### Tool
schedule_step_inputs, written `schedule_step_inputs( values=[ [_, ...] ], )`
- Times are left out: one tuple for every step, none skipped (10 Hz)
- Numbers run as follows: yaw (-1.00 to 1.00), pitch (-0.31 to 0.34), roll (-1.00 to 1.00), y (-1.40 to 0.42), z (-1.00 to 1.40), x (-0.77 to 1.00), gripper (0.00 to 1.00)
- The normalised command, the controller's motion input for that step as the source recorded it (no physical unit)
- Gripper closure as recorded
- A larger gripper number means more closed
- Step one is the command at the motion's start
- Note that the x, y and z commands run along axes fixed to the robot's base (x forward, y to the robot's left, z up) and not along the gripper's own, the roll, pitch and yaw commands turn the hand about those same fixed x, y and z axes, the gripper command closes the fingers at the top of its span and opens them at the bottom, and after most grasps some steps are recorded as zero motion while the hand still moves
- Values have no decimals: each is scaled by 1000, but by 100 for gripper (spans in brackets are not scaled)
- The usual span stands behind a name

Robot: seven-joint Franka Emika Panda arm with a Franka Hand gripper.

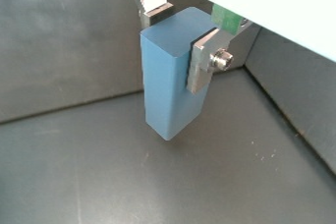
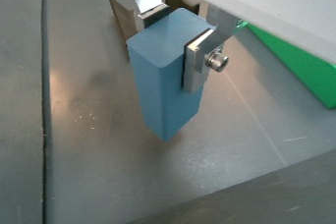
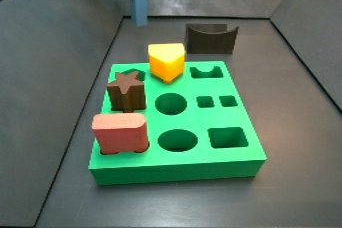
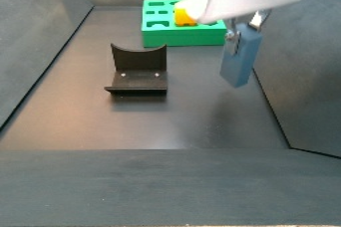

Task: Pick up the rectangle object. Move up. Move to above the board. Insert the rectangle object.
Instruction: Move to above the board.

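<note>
My gripper (image 1: 182, 31) is shut on the rectangle object (image 1: 171, 81), a tall light-blue block held upright by its upper end between the silver fingers (image 1: 201, 59). It shows the same way in both wrist views (image 2: 163, 81). In a side view the gripper (image 4: 244, 24) holds the block (image 4: 237, 58) with its lower end seemingly just clear of the floor. The block (image 3: 138, 8) is behind the far left corner of the green board (image 3: 140, 167), apart from it. The board also shows in the side view (image 4: 200, 35) and in a wrist view (image 2: 300, 66).
A yellow piece (image 3: 166, 62), a dark brown star piece (image 3: 124, 90) and a red-pink block (image 3: 118, 132) stand in the board. A dark arch block (image 3: 211, 38) lies on the floor behind the board, also in the side view (image 4: 138, 72). Grey walls enclose the floor.
</note>
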Motion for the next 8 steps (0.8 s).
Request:
schedule_step_inputs(
  values=[
    [37, 222, 111, 0, 1000, 201, 100],
    [36, 240, 112, -1, 1000, 202, 100],
    [32, 227, 116, -3, 1000, 191, 100],
    [31, 197, 119, -4, 1000, 184, 100],
    [30, 130, 113, -6, 1000, 165, 100],
    [28, 112, 106, -7, 1000, 159, 100],
    [27, 93, 92, -7, 1000, 147, 100],
    [26, 92, 92, -8, 1000, 139, 100]
  ],
)
